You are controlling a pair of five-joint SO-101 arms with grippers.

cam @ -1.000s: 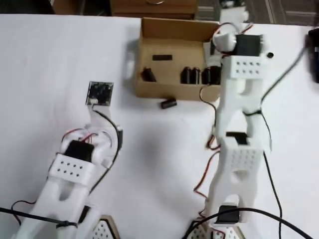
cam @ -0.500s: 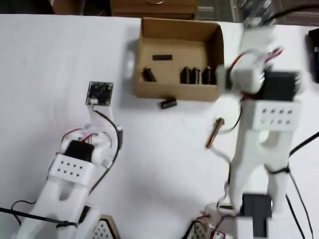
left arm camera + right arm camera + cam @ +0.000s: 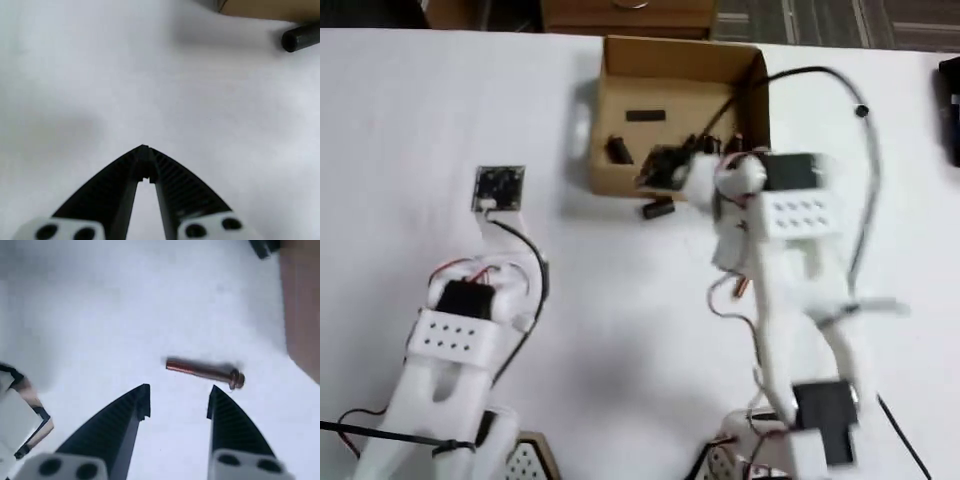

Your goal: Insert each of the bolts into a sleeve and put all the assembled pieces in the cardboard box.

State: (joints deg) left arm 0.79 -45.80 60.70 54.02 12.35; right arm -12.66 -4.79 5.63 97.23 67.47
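Copper bolt (image 3: 205, 371) now just ahead of right gripper (image 3: 178, 392), swung back from cardboard box (image 3: 665, 58), jaws spread for pickup; left gripper (image 3: 145, 152) pinched closed, empty.

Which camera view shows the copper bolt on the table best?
The right wrist view: the bolt lies whole on the white table, just ahead of the open right pincer. In the high view the right arm covers most of it; one small copper end peeks out. The left wrist view faces a black sleeve instead.
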